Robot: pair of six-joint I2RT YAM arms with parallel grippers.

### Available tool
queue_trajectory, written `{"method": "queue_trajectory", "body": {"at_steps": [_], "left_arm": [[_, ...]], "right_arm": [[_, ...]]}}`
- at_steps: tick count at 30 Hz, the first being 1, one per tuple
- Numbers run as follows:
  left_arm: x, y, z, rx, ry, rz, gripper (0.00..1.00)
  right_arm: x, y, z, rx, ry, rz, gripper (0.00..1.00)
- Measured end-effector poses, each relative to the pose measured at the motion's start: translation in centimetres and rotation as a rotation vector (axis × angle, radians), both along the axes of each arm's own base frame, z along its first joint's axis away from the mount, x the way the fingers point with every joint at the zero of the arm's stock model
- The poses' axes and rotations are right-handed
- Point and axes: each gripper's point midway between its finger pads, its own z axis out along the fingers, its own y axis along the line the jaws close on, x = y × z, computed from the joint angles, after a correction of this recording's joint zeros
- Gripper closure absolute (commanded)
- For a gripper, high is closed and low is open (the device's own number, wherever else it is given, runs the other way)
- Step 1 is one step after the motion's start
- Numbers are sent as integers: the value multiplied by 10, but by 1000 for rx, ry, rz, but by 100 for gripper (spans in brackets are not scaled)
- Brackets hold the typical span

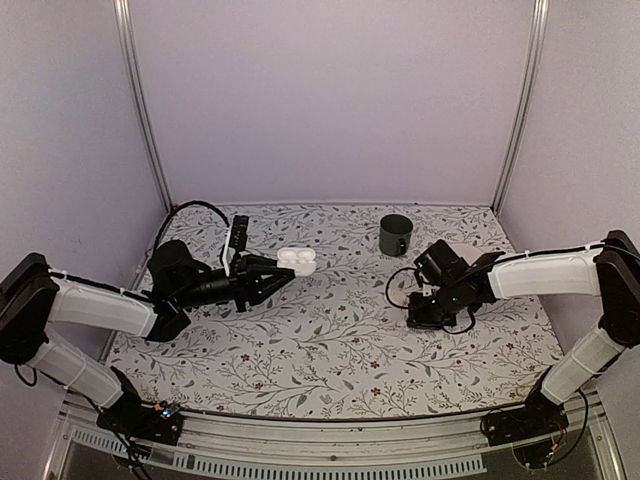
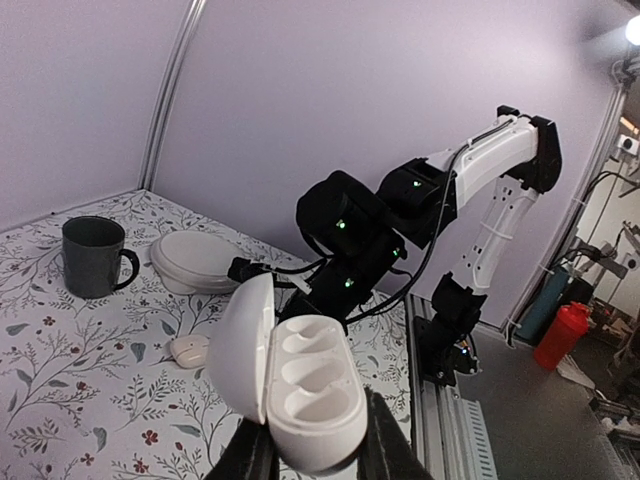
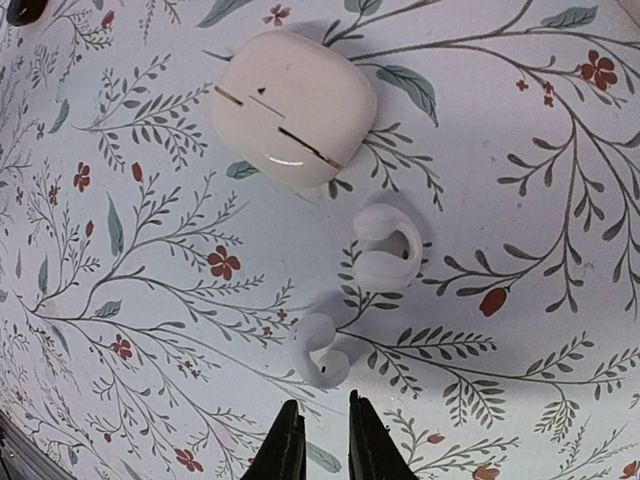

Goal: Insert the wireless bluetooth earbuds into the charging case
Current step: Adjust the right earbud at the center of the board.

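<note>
— From above?
— An open white plastic charging case (image 1: 297, 259) was seen clamped in the left hand (image 1: 284, 271), over the flower-patterned table (image 1: 330, 350).
— Left wrist?
— The case's lid was seen swung open.
— Right wrist?
— A white hooked earbud (image 3: 322, 352) was seen on the table just ahead of the right hand (image 3: 325, 442), a second earbud (image 3: 385, 250) beyond it. The fingers were held narrowly apart, with nothing gripped.
</note>
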Motion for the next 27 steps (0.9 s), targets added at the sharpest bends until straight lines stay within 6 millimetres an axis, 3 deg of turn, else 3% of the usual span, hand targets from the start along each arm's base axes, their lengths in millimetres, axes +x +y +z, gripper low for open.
{"method": "queue_trajectory", "body": {"at_steps": [2, 11, 15, 19, 22, 27], "left_arm": [[0, 0, 0, -1, 3, -3, 100], [-1, 0, 3, -14, 0, -8, 100], [-1, 0, 4, -18, 5, -5, 100], [-1, 1, 5, -22, 2, -1, 100], [0, 1, 5, -22, 2, 0, 100], [0, 1, 5, -20, 3, -2, 100]], "right_arm": [[2, 1, 7, 17, -12, -3, 76], [13, 3, 20, 98, -32, 14, 67], [8, 18, 24, 83, -60, 115, 66], [7, 45, 34, 36, -114, 231, 69], [2, 53, 33, -3, -128, 274, 69], [-3, 42, 17, -87, -98, 282, 70]]}}
